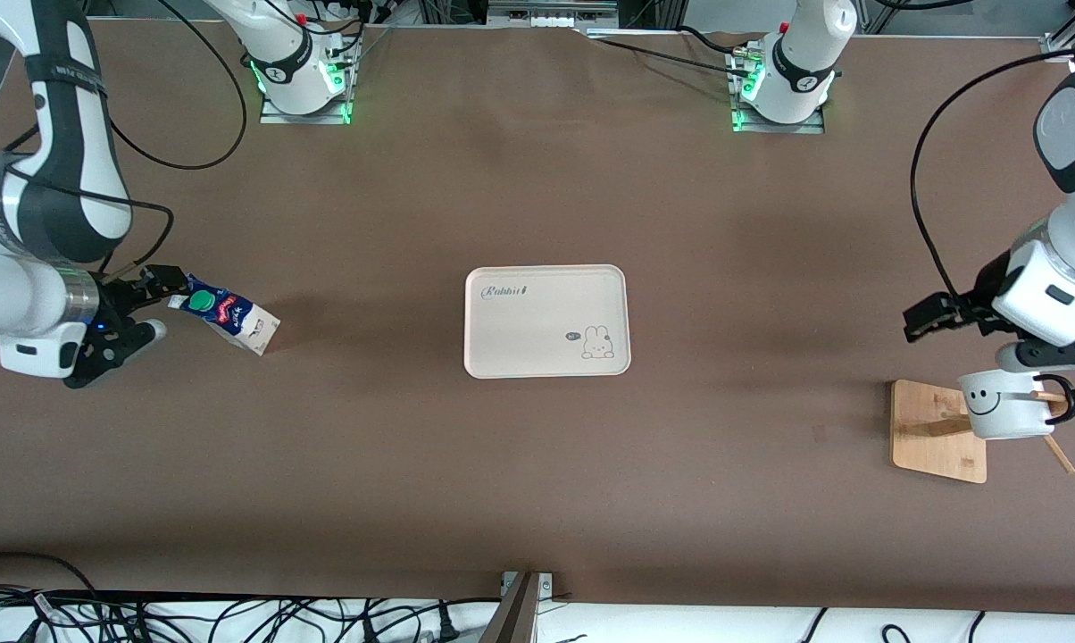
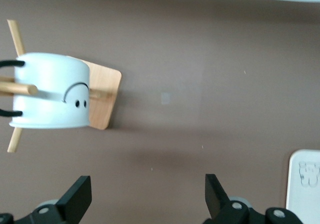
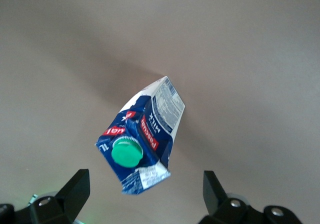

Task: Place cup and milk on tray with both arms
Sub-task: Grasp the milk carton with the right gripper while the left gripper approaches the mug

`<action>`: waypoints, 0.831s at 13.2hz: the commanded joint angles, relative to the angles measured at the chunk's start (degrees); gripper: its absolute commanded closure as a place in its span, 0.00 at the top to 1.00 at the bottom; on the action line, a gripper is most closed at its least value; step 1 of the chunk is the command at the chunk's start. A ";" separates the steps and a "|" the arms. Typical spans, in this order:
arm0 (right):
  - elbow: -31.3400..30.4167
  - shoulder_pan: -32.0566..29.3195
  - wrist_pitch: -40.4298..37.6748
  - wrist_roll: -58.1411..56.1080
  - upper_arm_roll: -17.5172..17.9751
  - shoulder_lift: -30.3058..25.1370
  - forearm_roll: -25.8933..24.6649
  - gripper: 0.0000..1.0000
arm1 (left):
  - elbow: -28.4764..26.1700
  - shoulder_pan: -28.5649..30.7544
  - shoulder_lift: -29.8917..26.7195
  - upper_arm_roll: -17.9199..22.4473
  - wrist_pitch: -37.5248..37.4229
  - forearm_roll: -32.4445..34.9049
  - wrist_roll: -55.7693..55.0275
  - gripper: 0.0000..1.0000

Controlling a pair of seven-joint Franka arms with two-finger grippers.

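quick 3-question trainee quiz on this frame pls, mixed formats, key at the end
1. True or false: the milk carton is already on the Rabbit tray.
2. The smiley mug hangs on: A) the tray B) a wooden rack C) the left claw.
3. Fill in: the right claw has its fingers ____ above the carton.

Key: 1 false; 2 B; 3 open.
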 commanded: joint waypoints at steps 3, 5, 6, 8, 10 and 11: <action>0.83 -0.40 1.46 -13.06 0.05 1.60 0.17 1.00 | -9.08 2.31 -4.43 0.04 7.02 0.86 -5.86 1.00; 0.75 -0.22 0.85 -16.04 0.13 1.60 0.09 1.00 | -12.08 3.27 -6.11 0.04 7.29 0.95 -6.12 0.87; 0.57 -0.05 0.15 -17.36 0.13 1.60 0.09 1.00 | -13.05 4.58 -6.20 0.04 8.94 0.95 -6.21 0.87; 0.40 0.39 -2.57 -18.08 0.13 1.60 0.17 1.00 | -16.12 5.30 -7.43 -0.05 13.42 1.04 -6.04 0.90; -0.13 0.83 -4.24 -18.34 0.13 1.60 0.09 1.00 | -21.20 5.39 -9.79 0.04 20.43 1.30 -6.04 0.91; -0.74 1.35 -4.34 -18.51 0.13 1.60 0.00 1.00 | -24.28 6.00 -10.85 -0.05 24.65 1.31 -5.95 0.91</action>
